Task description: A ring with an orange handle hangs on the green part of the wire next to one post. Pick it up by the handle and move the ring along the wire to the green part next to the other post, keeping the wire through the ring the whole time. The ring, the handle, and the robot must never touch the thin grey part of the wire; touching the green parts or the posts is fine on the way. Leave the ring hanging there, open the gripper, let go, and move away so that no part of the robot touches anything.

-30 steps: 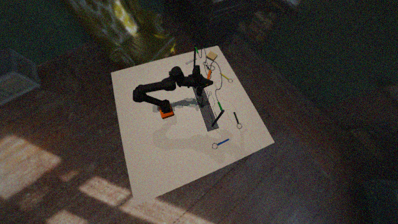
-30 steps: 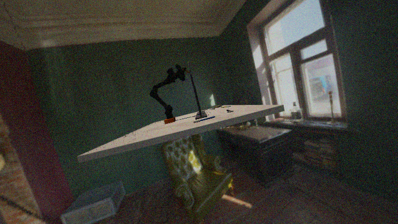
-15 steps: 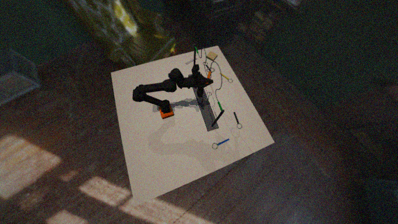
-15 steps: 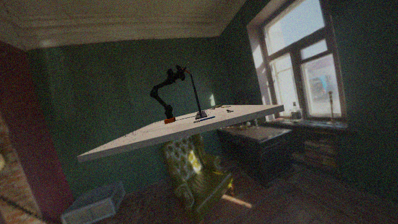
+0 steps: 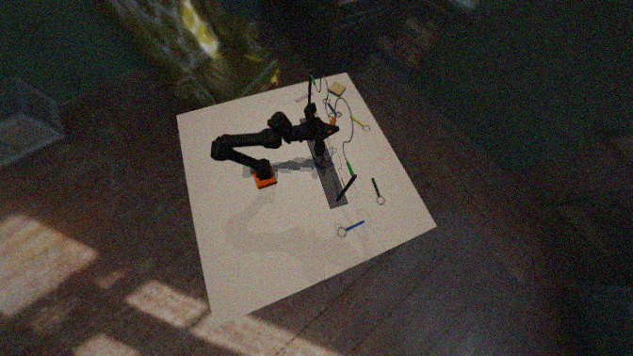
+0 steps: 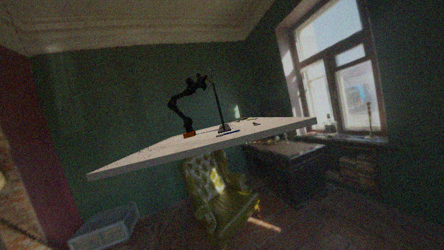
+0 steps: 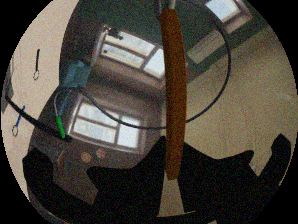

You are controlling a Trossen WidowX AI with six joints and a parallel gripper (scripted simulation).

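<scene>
The orange handle [image 5: 332, 121] [image 7: 173, 90] runs upright through the wrist view, and its lower end sits between my fingers. My gripper [image 5: 328, 127] [image 6: 203, 80] [image 7: 166, 139] is shut on it, high above the table. The thin dark curve behind the handle is the wire. The grey wire [image 5: 346, 141] loops between two black posts [image 5: 346, 187] [image 5: 309, 91]. One green part [image 5: 349, 167] [image 7: 60, 122] is by the near post, the other green part [image 5: 312, 78] by the far post. The ring is along the wire's middle stretch; I cannot tell whether it touches the wire.
The posts stand on a grey base strip [image 5: 332, 181]. Loose on the white table [image 5: 264, 245] lie a black-handled ring [image 5: 377, 190], a blue-handled ring [image 5: 353, 227], a yellow-handled ring [image 5: 360, 123], a tan block [image 5: 336, 89] and a white stick [image 5: 301, 98]. The arm's orange base [image 5: 265, 180] is at the left.
</scene>
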